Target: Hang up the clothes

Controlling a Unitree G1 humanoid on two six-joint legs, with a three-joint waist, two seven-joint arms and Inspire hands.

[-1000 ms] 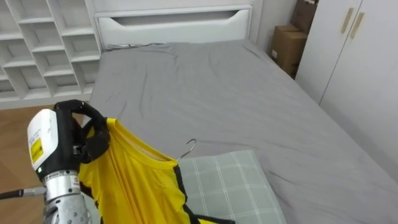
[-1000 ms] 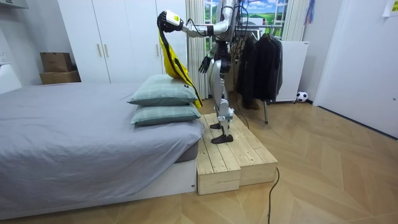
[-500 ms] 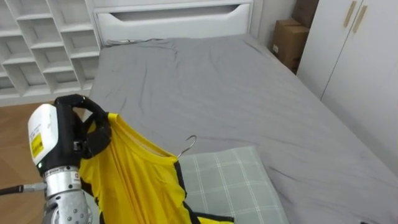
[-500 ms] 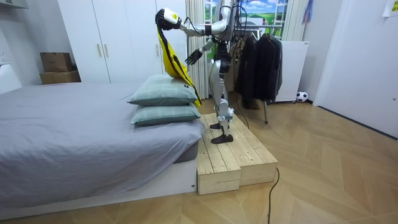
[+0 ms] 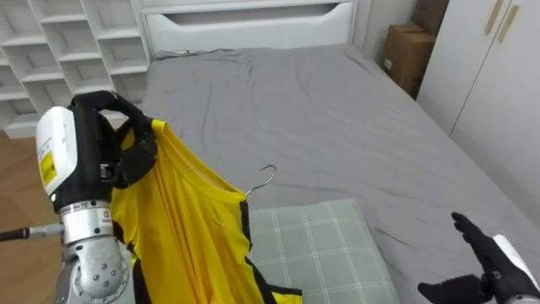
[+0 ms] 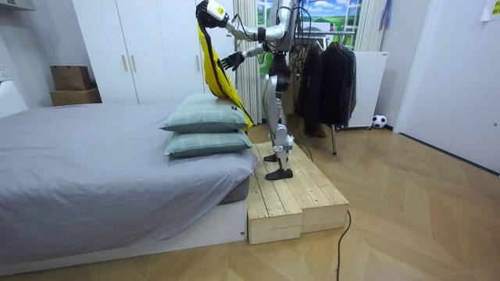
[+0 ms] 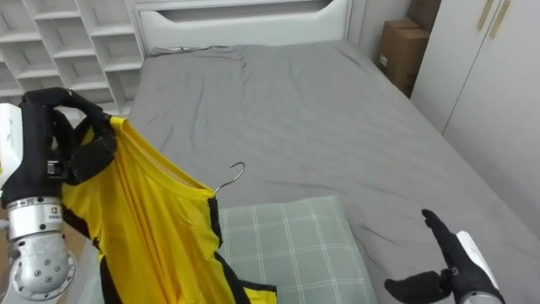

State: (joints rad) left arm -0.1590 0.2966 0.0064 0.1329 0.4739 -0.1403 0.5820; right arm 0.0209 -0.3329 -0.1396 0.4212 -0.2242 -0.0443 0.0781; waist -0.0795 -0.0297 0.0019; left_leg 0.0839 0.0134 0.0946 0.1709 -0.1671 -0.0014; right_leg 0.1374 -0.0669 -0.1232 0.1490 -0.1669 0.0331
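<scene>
I hold the yellow shirt (image 5: 190,232) on its hanger (image 5: 266,179) aloft, left hand (image 5: 126,162) clenched round it and right hand (image 5: 485,257) spread empty: pickup done, hanging not yet.

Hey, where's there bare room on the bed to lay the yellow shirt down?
The grey cover lies bare from the white far-end board down to the checked pillow. It is crowded at the near end: the pillow, the yellow shirt on its hanger in the left hand, and the open right hand.
</scene>
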